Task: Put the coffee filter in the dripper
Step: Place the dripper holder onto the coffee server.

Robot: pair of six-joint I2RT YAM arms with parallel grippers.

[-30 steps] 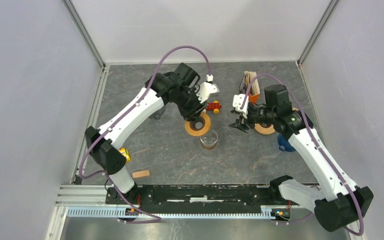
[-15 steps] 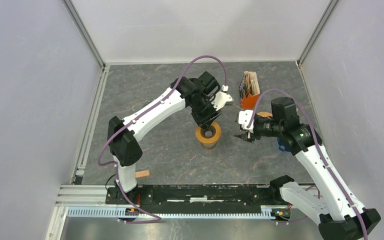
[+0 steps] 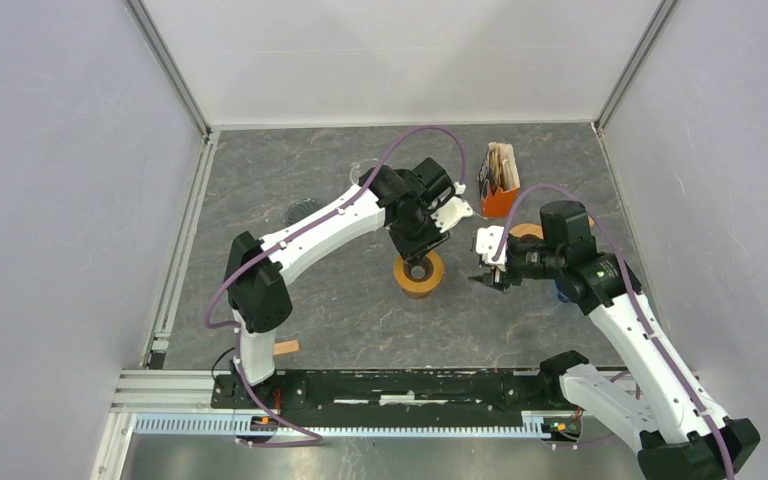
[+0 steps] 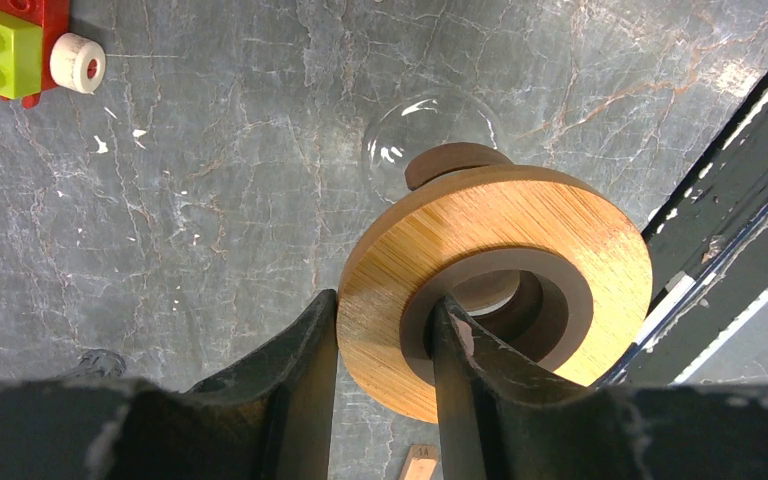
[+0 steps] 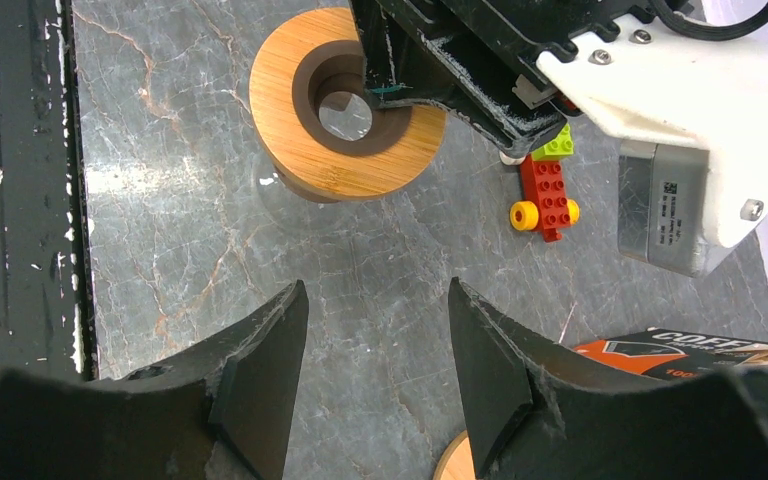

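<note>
Overhead, grey veined tabletop (image 3: pixel 335 310), pale walls (image 3: pixel 400 60), seemingly metal corner posts (image 3: pixel 168 65).

- Top cam: I get bright, even overhead light; soft, short shadows on table (image 3: pixel 290 300), walls (image 3: pixel 60 200) washed pale.
- L wrist: L fingers (image 4: pixel 290 390) dark n blurry up close; small glare spots on glass (image 4: pixel 400 145).
- R wrist: stone sharp, R fingers (image 5: pixel 255 390) soft; mild edge bend.

Grained-wood dripper (image 4: pixel 520 230) with matt brown core, clear glossy glass (image 4: pixel 395 140), scuffed grey marbled tabletop (image 4: pixel 210 200).
</note>
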